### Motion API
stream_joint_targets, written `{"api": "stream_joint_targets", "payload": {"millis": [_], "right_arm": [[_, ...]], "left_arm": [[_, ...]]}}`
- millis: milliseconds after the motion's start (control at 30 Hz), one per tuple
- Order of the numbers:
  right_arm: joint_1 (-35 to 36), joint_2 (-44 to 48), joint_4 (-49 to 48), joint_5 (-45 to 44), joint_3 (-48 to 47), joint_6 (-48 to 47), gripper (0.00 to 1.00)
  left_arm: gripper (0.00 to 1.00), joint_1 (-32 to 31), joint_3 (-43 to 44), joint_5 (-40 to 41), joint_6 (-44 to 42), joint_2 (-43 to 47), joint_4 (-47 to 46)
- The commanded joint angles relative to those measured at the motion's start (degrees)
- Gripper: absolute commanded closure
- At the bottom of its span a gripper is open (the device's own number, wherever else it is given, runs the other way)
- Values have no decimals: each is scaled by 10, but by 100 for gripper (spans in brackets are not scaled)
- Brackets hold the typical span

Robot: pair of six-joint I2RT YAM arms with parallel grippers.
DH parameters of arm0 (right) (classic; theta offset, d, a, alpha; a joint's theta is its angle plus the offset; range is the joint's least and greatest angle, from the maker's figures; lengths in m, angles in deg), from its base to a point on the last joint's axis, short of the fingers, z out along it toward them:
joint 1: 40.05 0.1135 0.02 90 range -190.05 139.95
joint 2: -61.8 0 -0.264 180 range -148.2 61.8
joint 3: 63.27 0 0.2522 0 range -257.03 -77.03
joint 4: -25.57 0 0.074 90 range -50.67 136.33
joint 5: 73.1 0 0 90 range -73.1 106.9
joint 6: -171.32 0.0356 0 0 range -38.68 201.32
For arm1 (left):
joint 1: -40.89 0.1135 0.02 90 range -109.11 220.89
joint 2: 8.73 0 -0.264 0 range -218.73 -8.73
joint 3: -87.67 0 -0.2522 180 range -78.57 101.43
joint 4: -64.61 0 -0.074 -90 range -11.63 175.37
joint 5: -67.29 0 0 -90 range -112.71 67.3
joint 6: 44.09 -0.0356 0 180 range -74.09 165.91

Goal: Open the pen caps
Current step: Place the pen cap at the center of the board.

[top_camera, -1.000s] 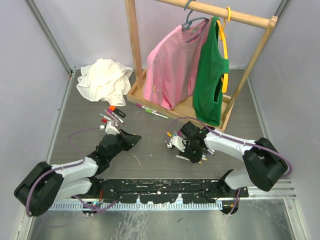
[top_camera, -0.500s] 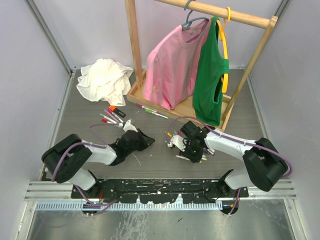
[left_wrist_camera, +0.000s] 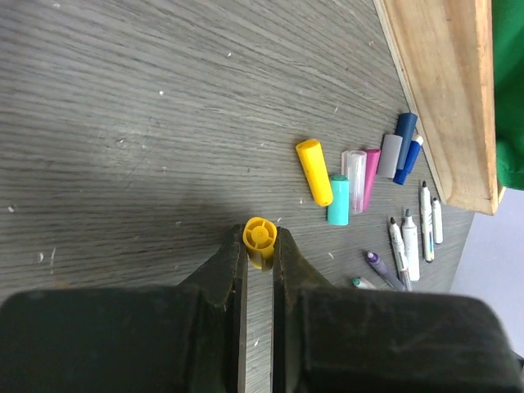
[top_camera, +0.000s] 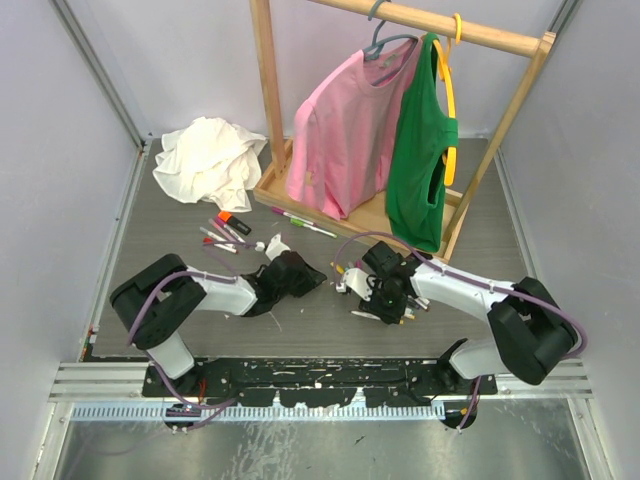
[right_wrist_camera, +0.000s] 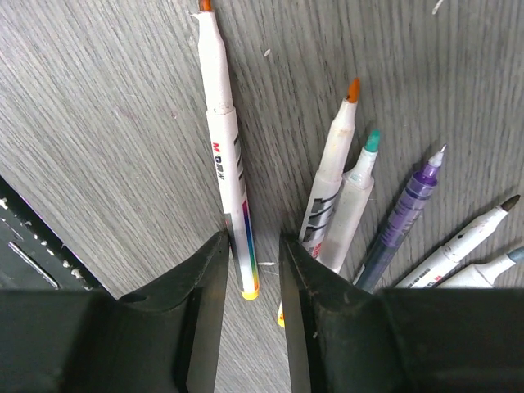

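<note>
My left gripper (left_wrist_camera: pixel 259 246) is shut on a yellow pen cap (left_wrist_camera: pixel 260 235), held end-on just above the table; in the top view it (top_camera: pixel 316 277) sits left of the cap pile. Loose caps lie ahead of it: yellow (left_wrist_camera: pixel 313 170), teal (left_wrist_camera: pixel 338 201), clear, pink (left_wrist_camera: pixel 371 174), grey and blue (left_wrist_camera: pixel 405 146). My right gripper (right_wrist_camera: pixel 254 240) is open, low over the table, its jaws either side of a white uncapped pen (right_wrist_camera: pixel 225 139) with a yellow end. More uncapped pens (right_wrist_camera: pixel 344 192) fan out to its right. Capped pens (top_camera: pixel 224 232) lie at the left.
A wooden clothes rack base (top_camera: pixel 300 205) with pink and green shirts stands behind the pens. Two more pens (top_camera: pixel 303 223) lie in front of it. A crumpled white cloth (top_camera: pixel 208 158) lies at the back left.
My left arm has swung right across the table with the yellow cap, from near the capped pens to beside the cap pile. The right arm has stayed put.
</note>
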Motion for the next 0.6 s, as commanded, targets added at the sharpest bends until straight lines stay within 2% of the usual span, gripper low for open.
{"api": "stream_joint_targets", "payload": {"millis": [0, 233, 567], "right_arm": [[-2, 31, -14, -3, -2, -2, 62], [-2, 46, -13, 5, -2, -4, 61], [-3, 78, -8, 24, -8, -11, 59]], "left_arm": [[97, -4, 16, 6, 21, -19, 8], [88, -6, 36, -13, 23, -41, 7], [67, -7, 28, -9, 31, -39, 5]]}}
